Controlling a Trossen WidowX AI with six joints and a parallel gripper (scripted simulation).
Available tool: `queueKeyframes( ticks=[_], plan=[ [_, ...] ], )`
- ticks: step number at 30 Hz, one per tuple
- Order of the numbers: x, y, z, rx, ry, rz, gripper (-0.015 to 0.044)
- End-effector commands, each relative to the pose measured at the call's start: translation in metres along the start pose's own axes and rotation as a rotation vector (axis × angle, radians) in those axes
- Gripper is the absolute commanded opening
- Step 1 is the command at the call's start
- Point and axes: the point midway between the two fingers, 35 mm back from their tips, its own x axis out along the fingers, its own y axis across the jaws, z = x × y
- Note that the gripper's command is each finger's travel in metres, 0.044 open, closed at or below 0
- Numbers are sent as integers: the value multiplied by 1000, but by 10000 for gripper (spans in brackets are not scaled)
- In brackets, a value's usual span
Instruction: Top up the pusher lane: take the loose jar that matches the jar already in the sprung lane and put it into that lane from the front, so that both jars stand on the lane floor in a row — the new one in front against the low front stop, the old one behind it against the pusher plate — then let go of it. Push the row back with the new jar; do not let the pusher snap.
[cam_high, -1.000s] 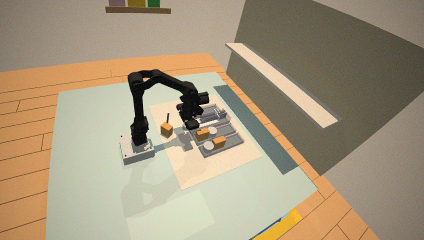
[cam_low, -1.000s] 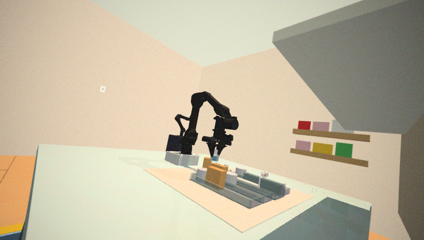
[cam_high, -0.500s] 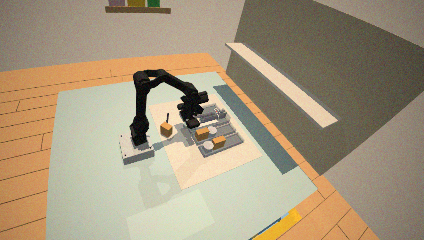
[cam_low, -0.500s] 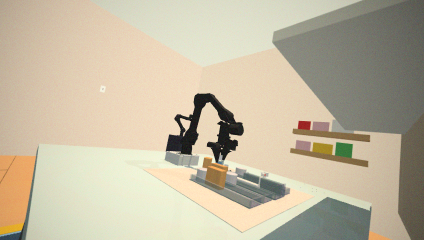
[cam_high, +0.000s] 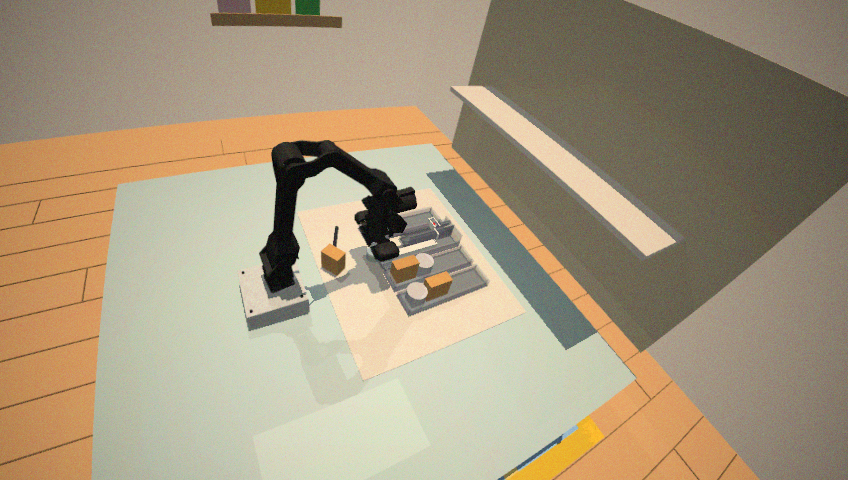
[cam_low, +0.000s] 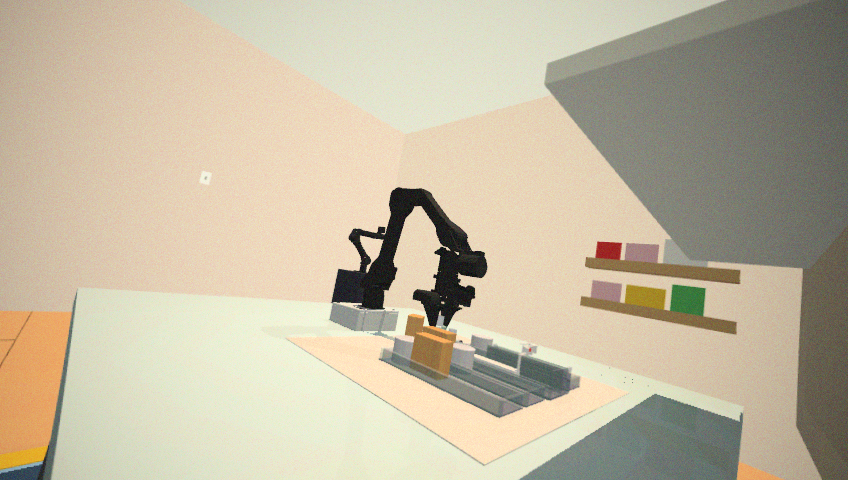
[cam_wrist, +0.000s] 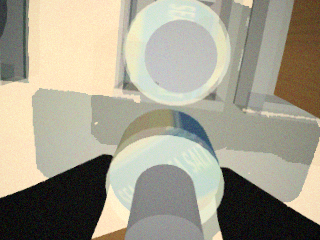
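My gripper (cam_wrist: 164, 171) (cam_low: 440, 324) is shut on a round jar (cam_wrist: 127, 165) with a pale blue label marked "SALT", a blue and olive side and a grey knob on top. It holds the jar upright, just outside the front end of the sprung lane (cam_wrist: 128, 17). The jar in the lane (cam_wrist: 181, 55) has a similar pale label and grey top, and sits near the lane's front end, straight ahead of the held jar. A gap shows between them in the wrist view. The arm hides the held jar in the top view. The pusher plate cannot be made out.
Neighbouring lanes hold orange boxes (cam_high: 405, 268) (cam_high: 438, 286) and white round items (cam_high: 423, 261) (cam_high: 417, 290). Another orange box (cam_high: 333, 259) stands near the arm's base, by a thin dark rod (cam_high: 335, 236). A small red-and-white marker (cam_high: 434, 224) stands over the lanes.
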Motion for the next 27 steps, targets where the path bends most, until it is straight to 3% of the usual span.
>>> queueKeyframes(
  ticks=[1, 27],
  plan=[
    [1, 1, 3, 7, 1, 5, 0],
    [1, 1, 15, 7, 0, 5, 0]
  ],
)
